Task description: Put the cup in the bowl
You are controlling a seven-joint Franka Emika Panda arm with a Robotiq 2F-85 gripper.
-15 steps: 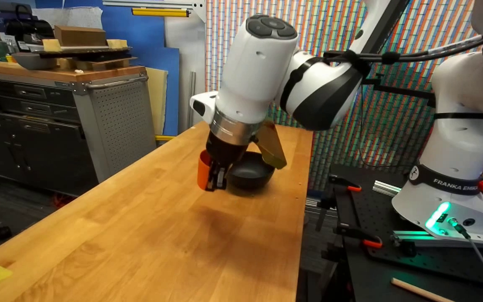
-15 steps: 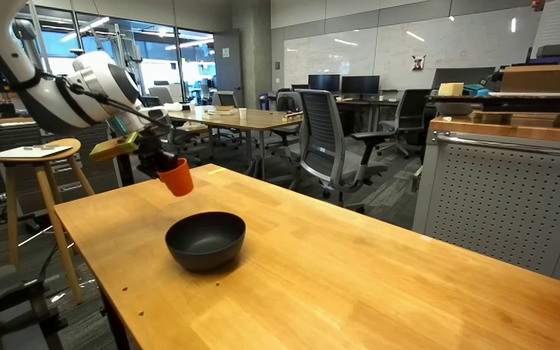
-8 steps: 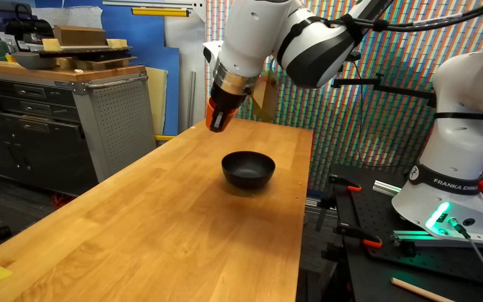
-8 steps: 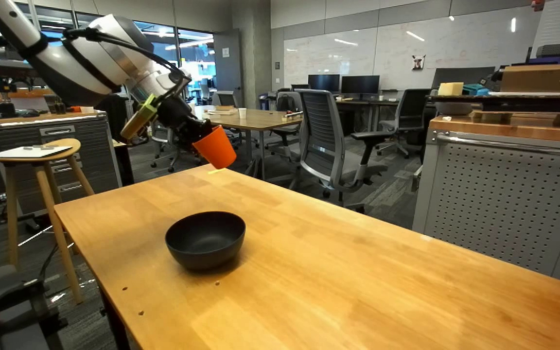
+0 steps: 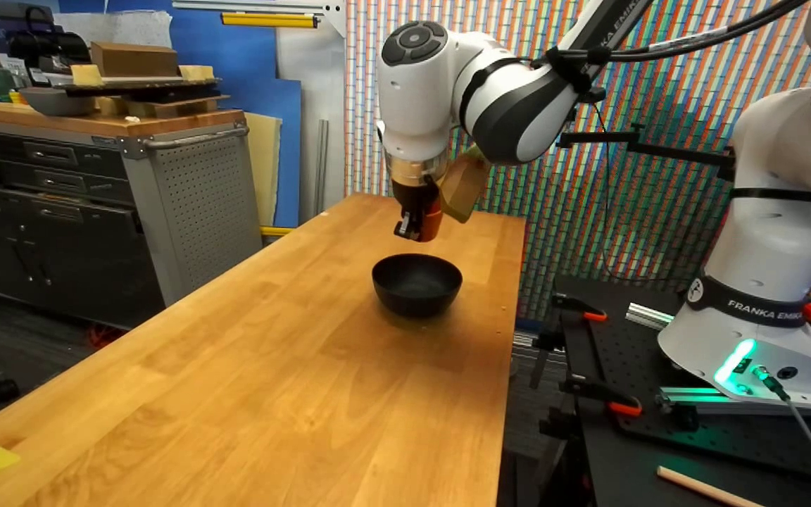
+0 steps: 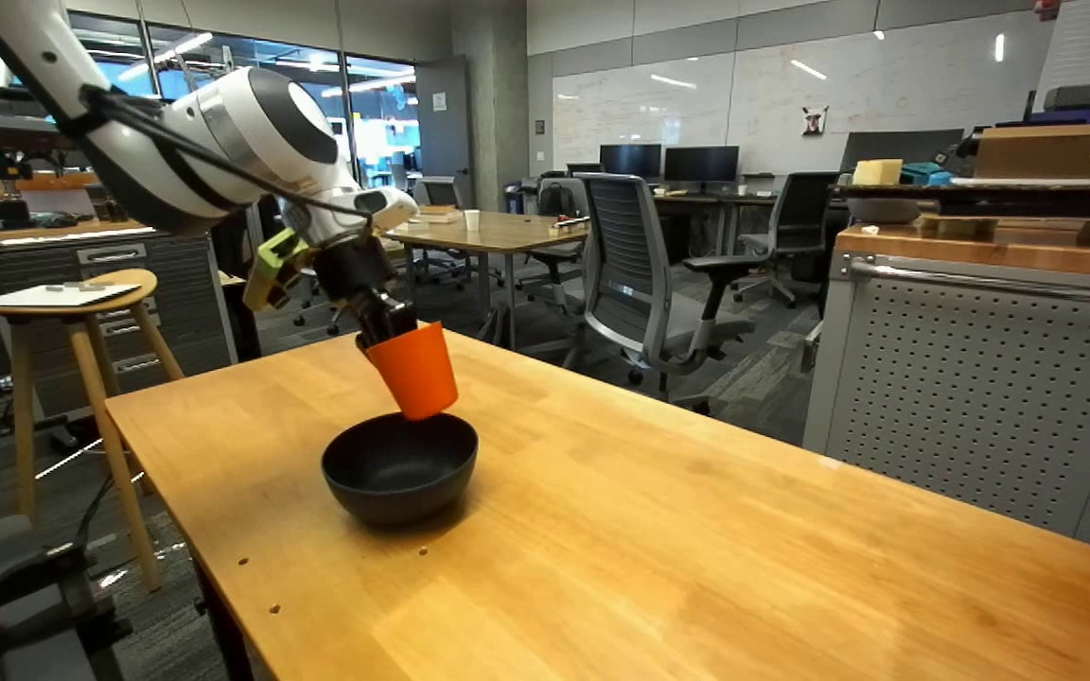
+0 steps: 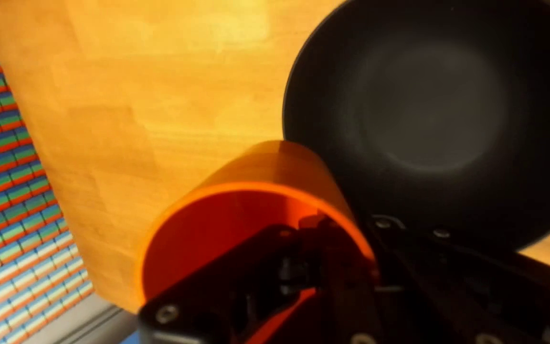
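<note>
My gripper (image 5: 414, 229) is shut on the wall of the orange-red cup (image 6: 417, 371), with one finger inside the cup and one outside, as the wrist view shows (image 7: 358, 234). The cup is held in the air, tilted, its open end towards the gripper. The black bowl (image 5: 416, 304) stands upright on the table and looks empty. In both exterior views the cup is just above the bowl; in an exterior view its lower end overlaps the bowl's far rim (image 6: 400, 501). In the wrist view the cup (image 7: 280, 165) overlaps one edge of the bowl (image 7: 428, 105).
The wooden table (image 5: 258, 394) carries the bowl. A patterned curtain (image 5: 574, 211) hangs along the table's far side. A grey cabinet (image 5: 198, 204) and an office chair (image 6: 640, 274) stand beyond the table's edges. The robot base (image 5: 750, 345) stands beside the table.
The gripper has lifted and carried the cup, then lowered and swung it to just above the bowl. The cup stays gripped. The bowl has not moved.
</note>
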